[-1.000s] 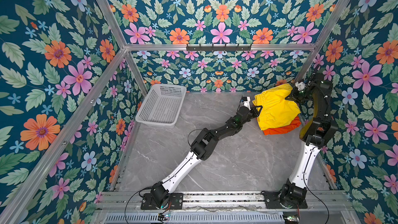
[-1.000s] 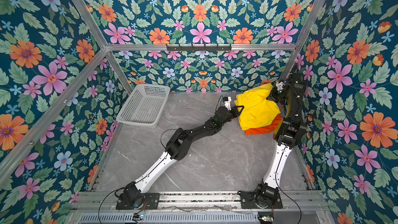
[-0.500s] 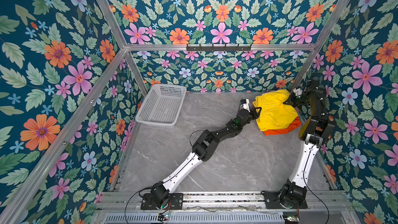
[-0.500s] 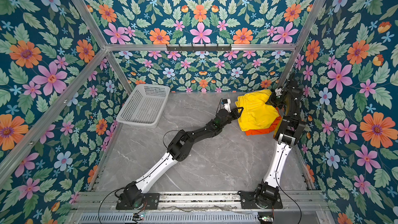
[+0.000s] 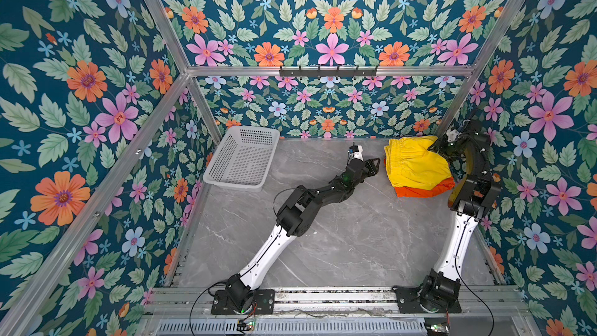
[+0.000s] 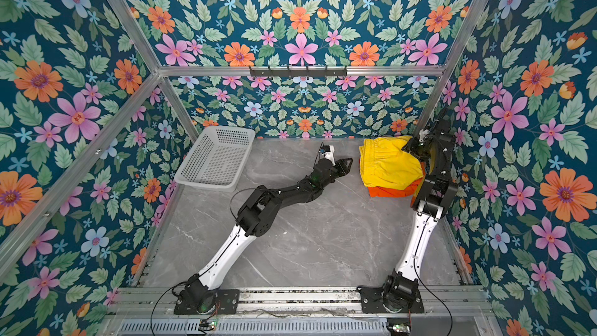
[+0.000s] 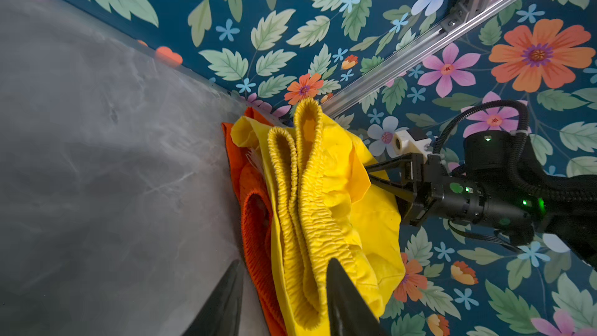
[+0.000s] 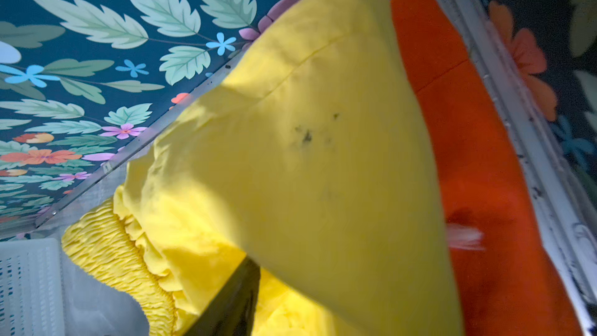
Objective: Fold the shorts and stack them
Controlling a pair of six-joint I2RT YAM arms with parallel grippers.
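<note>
Grey marble tabletop (image 5: 323,247) stretches inward from the front rail to the left gripper (image 5: 376,166), which stands with jaws parted and holds nothing, just beside the yellow shorts (image 5: 415,164). These sit on the orange shorts (image 5: 420,191) against the far right corner, both thin, light and floppy, apt to slump, so I judge the ribbed yellow waistband (image 7: 310,208) the firmest hold. Beyond, the right gripper (image 5: 434,148) meets the yellow cloth's raised corner; whether it grips I cannot tell.
</note>
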